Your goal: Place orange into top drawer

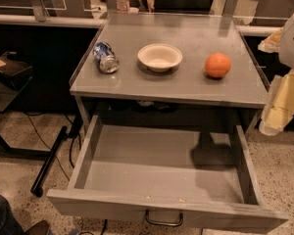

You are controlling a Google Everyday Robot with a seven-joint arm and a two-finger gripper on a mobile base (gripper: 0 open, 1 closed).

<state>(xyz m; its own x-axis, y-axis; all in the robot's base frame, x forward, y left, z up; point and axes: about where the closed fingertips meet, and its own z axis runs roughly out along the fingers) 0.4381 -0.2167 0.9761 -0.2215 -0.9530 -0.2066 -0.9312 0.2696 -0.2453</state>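
The orange [218,65] sits on the right side of the grey tabletop [186,89], nothing touching it. The top drawer [161,173] below is pulled wide open toward me and has nothing inside; its curved metal handle [164,222] shows on the front panel. My gripper [280,94] is at the right edge of the view, a white and yellowish shape beside the table's right side, to the right of the orange and apart from it. It holds nothing that I can see.
A white bowl [159,57] stands at the middle of the tabletop. A crushed blue-and-silver can [106,57] lies at its left. A black bar and cables [51,158] lie on the floor left of the drawer. Counters run along the back.
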